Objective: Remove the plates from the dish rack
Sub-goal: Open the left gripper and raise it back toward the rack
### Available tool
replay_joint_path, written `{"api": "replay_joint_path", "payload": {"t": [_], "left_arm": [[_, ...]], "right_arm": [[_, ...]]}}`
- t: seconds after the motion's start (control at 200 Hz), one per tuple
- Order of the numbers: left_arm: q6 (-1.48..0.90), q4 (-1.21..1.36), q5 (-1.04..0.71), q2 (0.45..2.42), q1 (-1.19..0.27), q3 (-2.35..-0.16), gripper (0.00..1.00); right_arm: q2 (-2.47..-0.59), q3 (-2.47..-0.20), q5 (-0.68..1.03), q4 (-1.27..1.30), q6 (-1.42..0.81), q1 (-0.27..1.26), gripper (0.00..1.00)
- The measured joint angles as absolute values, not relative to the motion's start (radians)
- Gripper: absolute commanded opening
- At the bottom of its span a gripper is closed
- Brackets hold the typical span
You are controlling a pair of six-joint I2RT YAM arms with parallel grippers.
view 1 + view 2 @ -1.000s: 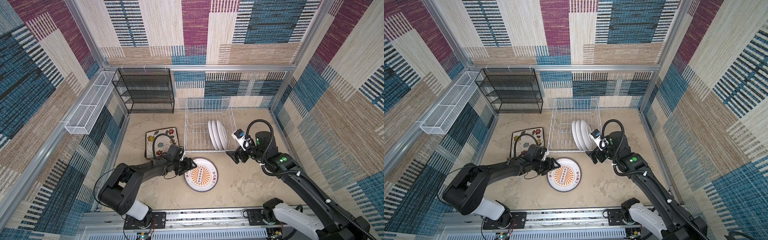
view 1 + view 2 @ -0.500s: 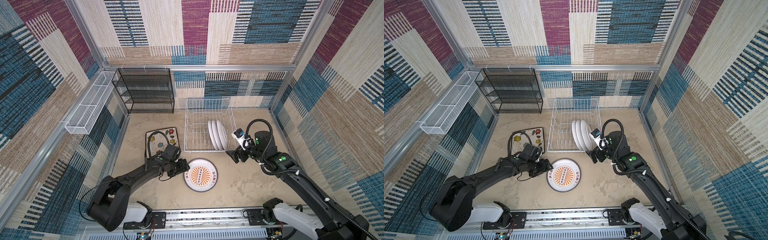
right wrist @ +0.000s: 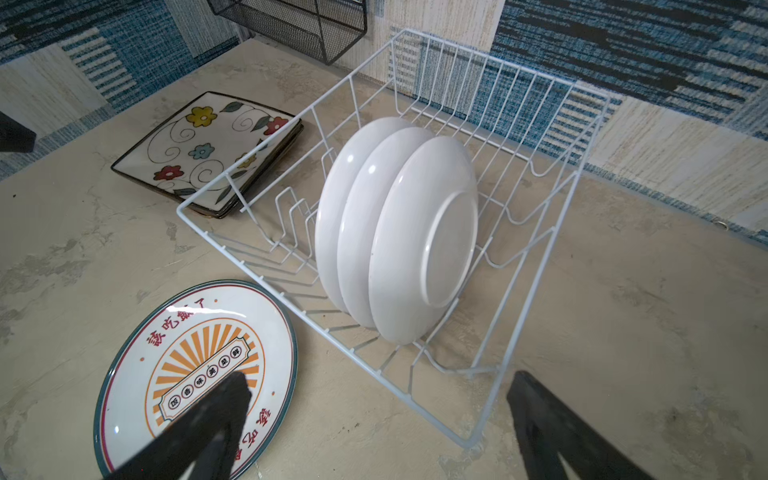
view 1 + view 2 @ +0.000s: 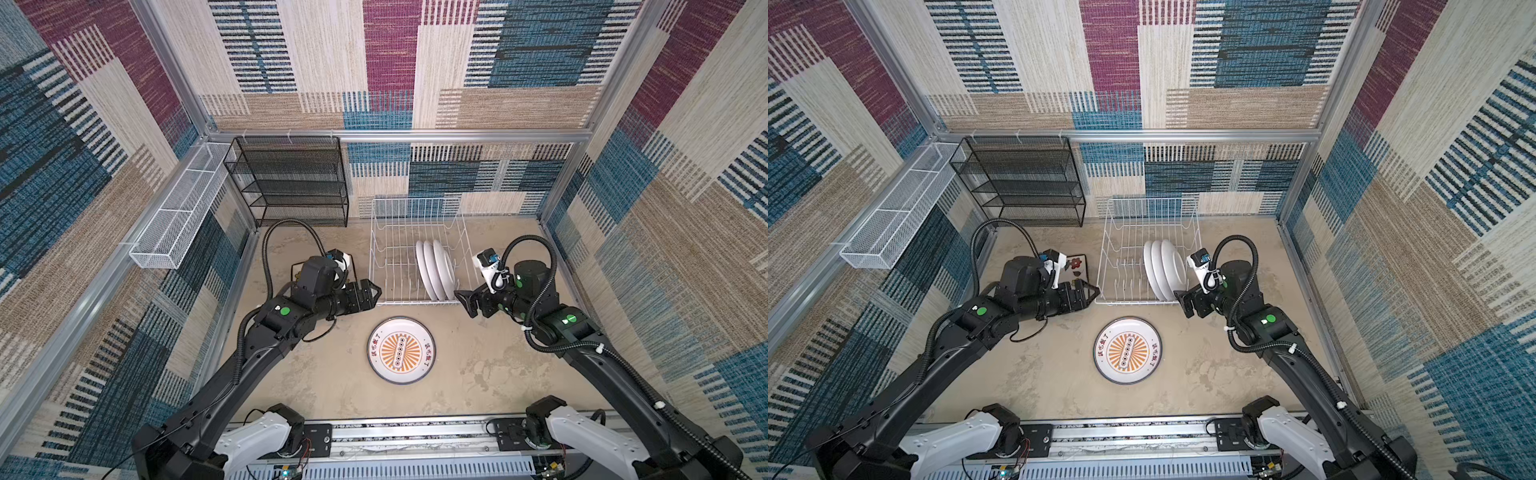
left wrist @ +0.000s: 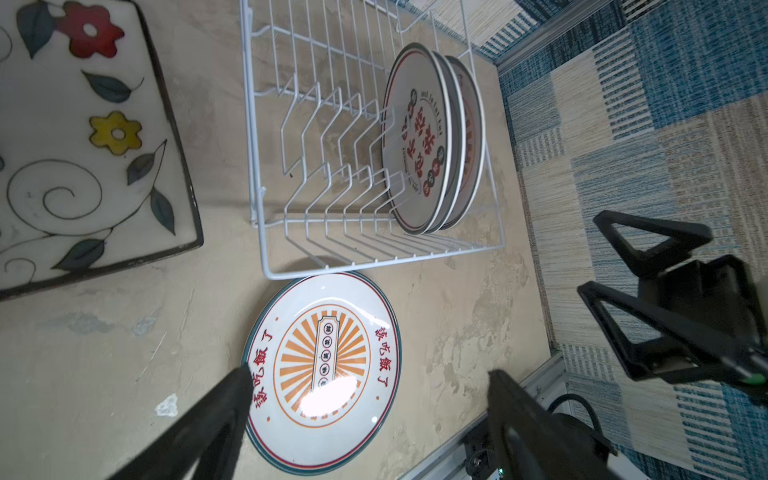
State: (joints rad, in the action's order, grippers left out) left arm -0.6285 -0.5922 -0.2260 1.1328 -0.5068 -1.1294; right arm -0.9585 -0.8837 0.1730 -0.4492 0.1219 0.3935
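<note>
Top views | left gripper (image 4: 376, 291) apart | right gripper (image 4: 463, 301) apart | dish rack (image 4: 415, 302) front edge between

The light was bright and even from overhead, with no hard shadows; only a soft grey shade lay on the table (image 4: 332, 374) under the dish rack (image 4: 397, 257). In front of the rack, the flat plate (image 5: 324, 357) carried a burnt-out white glare spot in the left wrist view. Inside the rack, the standing plates (image 3: 395, 232) showed small glints. Both top views were sharp, though the wall post (image 4: 561, 178) right of the rack leaned outward. Close to the wrist lenses, the left gripper (image 5: 370, 374) and right gripper (image 3: 380, 377) were blurred dark shapes, and the rack's wires looked bowed.
</note>
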Motion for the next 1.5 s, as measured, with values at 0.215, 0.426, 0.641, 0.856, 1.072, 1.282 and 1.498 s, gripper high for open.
{"api": "replay_joint_path", "payload": {"t": [0.215,0.426,0.641,0.856,1.072,1.282,1.498], "left_arm": [[-0.596,-0.607,-0.268,1.304,-0.527,-1.316,0.88],[-0.570,-0.611,-0.284,1.477,-0.558,-1.450,0.83],[-0.569,-0.618,-0.295,1.650,-0.566,-1.577,0.69],[-0.565,-0.618,-0.311,1.795,-0.568,-1.701,0.63],[-0.565,-0.619,-0.319,1.887,-0.582,-1.768,0.58],[-0.564,-0.637,-0.311,1.944,-0.585,-1.803,0.47],[-0.562,-0.651,-0.292,1.977,-0.585,-1.810,0.43]], "right_arm": [[-0.961,-0.884,0.162,-0.422,0.024,0.393,0.99],[-1.000,-0.895,0.162,-0.408,-0.055,0.393,0.99],[-1.024,-0.927,0.176,-0.394,-0.104,0.393,0.99],[-1.043,-0.940,0.175,-0.387,-0.107,0.392,0.99],[-1.058,-0.976,0.147,-0.402,-0.097,0.391,0.99],[-1.055,-0.974,0.128,-0.407,-0.084,0.387,0.99],[-1.058,-0.968,0.128,-0.408,-0.084,0.384,0.99]]}}
